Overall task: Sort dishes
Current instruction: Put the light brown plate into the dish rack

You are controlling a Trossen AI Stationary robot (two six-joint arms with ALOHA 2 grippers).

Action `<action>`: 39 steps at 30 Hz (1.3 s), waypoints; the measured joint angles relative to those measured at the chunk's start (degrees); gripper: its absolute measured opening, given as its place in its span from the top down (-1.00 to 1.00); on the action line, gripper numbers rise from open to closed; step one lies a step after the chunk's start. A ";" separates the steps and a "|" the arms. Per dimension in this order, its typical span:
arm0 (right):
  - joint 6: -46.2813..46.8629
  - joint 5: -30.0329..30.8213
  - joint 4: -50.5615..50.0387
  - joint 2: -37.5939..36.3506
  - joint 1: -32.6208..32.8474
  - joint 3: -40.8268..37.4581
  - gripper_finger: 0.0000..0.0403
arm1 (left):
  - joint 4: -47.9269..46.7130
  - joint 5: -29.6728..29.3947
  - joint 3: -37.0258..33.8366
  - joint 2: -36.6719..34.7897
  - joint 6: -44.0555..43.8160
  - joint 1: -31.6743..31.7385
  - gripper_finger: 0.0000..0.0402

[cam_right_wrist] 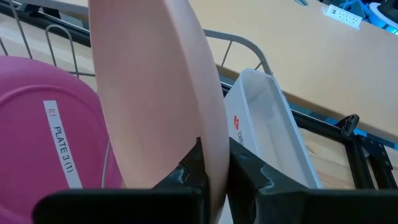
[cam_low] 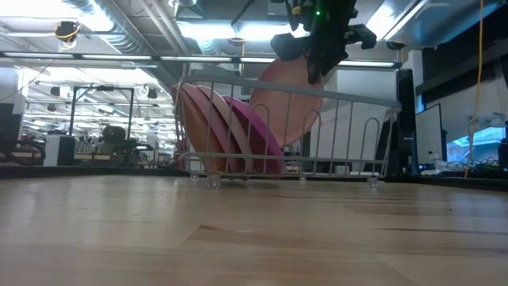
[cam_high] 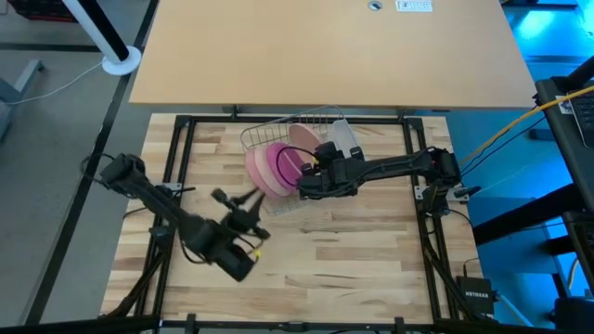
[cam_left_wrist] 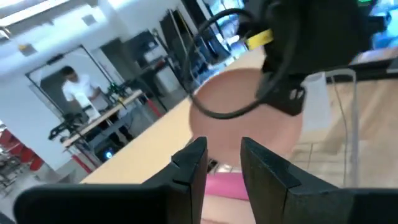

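A silver wire rack (cam_high: 320,119) stands at the table's far middle. Two pink plates (cam_low: 193,119) and a magenta plate (cam_low: 258,135) stand on edge in the rack, leaning on its wires. The magenta plate also shows in the right wrist view (cam_right_wrist: 43,155), where it bears a label. My right gripper (cam_high: 306,172) is over the rack, shut on the pale peach plate (cam_low: 282,99). My left gripper (cam_high: 243,199) is near the rack's near left side, open and empty; its fingers (cam_left_wrist: 193,171) point at the plates. My right gripper pinches the peach plate's rim (cam_right_wrist: 214,158) between its two fingers, at the plate's upper edge (cam_low: 305,71). The fingers come from above, slanting from the table's right. The plate stands on edge and tilted, its lower part inside the rack behind the magenta plate. Whether it rests on the wires, I cannot tell.
A clear plastic cup (cam_right_wrist: 267,124) with red print lies in the rack on its right side (cam_high: 345,137). A second, light table (cam_high: 325,46) stands beyond the far edge. A person (cam_left_wrist: 74,87) is far off in the room.
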 joint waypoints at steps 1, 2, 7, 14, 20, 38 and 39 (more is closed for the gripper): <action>0.00 -0.04 -0.01 0.00 0.00 0.00 0.82 | -1.65 1.17 0.00 -1.51 0.12 0.48 0.55; -0.02 -0.05 -0.01 0.00 0.00 0.00 0.82 | -3.48 2.71 0.00 -3.25 0.45 0.88 0.55; -0.02 -0.14 0.01 0.00 0.00 0.00 0.82 | -9.68 18.37 0.00 -13.48 5.03 5.64 0.55; -0.22 -0.44 1.48 0.00 0.00 -0.02 0.82 | -6.82 33.58 0.00 -22.76 24.20 17.99 0.55; -0.20 -0.52 1.78 -0.02 -0.07 -0.04 0.82 | 3.70 56.38 0.00 -24.20 52.19 30.95 0.55; -0.18 -0.97 2.42 -0.01 -0.04 -0.07 0.81 | 20.01 107.84 0.00 -12.17 76.98 67.02 0.86; -0.21 -0.96 2.72 0.00 -0.04 -0.07 0.81 | 20.87 109.51 -0.02 -10.38 77.29 68.19 0.88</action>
